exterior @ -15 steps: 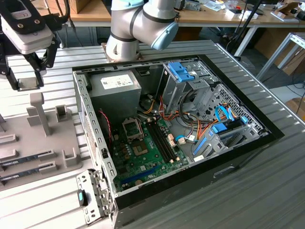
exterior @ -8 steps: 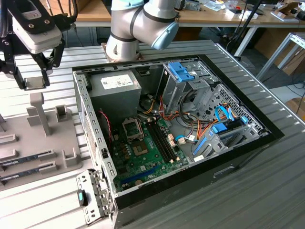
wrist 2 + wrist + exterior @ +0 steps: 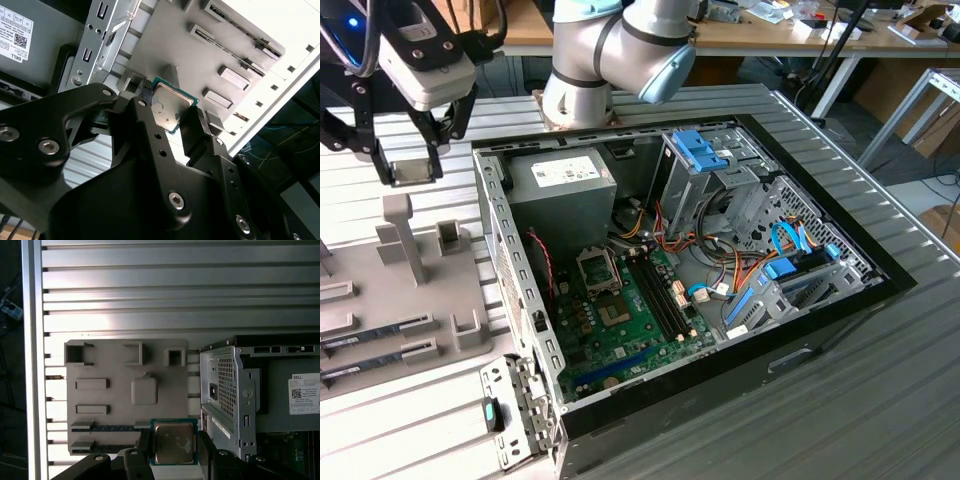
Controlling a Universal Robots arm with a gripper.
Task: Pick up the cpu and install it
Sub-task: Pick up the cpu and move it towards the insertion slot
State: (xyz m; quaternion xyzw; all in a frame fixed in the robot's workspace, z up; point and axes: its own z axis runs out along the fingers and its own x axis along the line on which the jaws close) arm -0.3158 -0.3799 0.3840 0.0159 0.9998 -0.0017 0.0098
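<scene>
The cpu (image 3: 416,171), a small flat square chip with a silvery top and a thin green rim, hangs in the air at the exterior view's upper left. My gripper (image 3: 410,168) is shut on it, one black finger on each of two opposite edges. Both wrist views show the cpu (image 3: 172,106) (image 3: 174,442) pinched between the fingers (image 3: 196,122) (image 3: 142,446). It is held above the grey holder tray (image 3: 430,290), to the left of the open computer case (image 3: 840,300). The motherboard's metal-framed cpu socket (image 3: 600,268) lies inside the case.
The case also holds a grey power supply (image 3: 560,180), a drive cage with blue latches (image 3: 705,150), loose cables (image 3: 740,270) and the green motherboard (image 3: 630,330). Memory sticks (image 3: 380,335) lie in the tray's slots, and posts (image 3: 402,235) stand up from it. The arm's base (image 3: 580,95) stands behind the case.
</scene>
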